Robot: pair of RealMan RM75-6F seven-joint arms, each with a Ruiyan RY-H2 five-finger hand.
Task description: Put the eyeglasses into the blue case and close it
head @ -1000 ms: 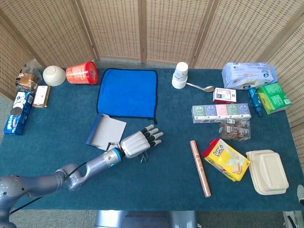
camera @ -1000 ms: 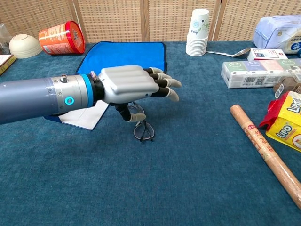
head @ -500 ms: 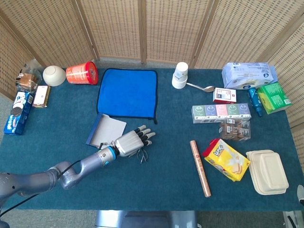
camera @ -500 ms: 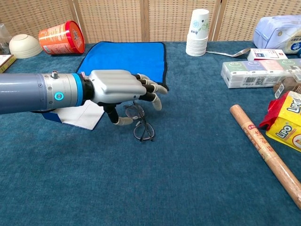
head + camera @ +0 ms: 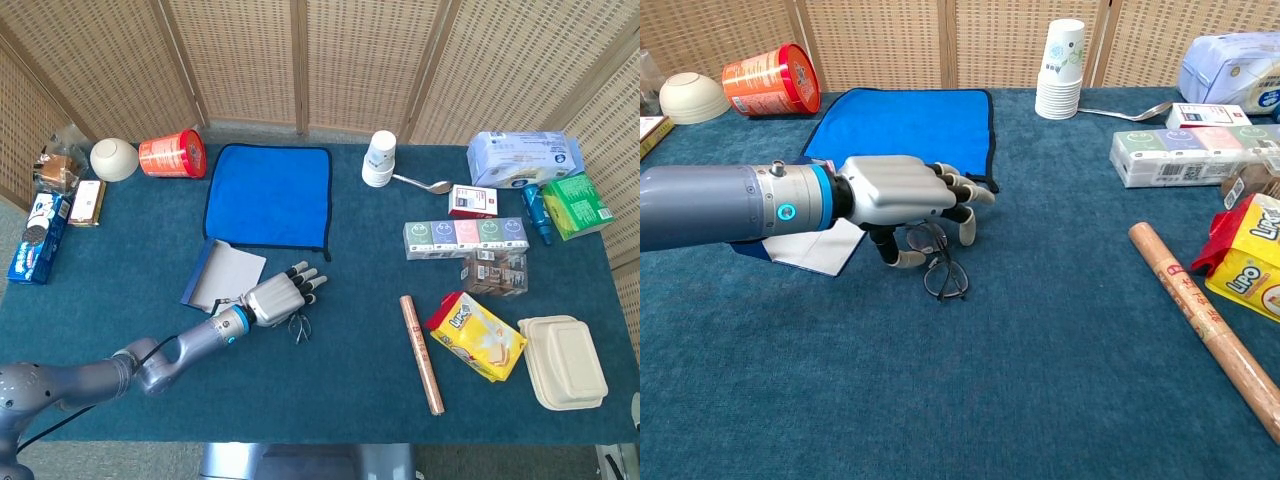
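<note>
Your thin, dark wire-framed eyeglasses (image 5: 943, 265) lie folded on the napped teal table (image 5: 1040, 380), just right of the open blue case (image 5: 222, 277) with its pale lining; your left hand (image 5: 902, 195) hovers palm-down over them, fingers curled downward, grasping nothing.

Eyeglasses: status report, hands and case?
Left hand over the eyeglasses, fingers curling down, no grip yet. Right hand not in view. Eyeglasses flat on table; blue case open beside them. Nothing in the way.
</note>
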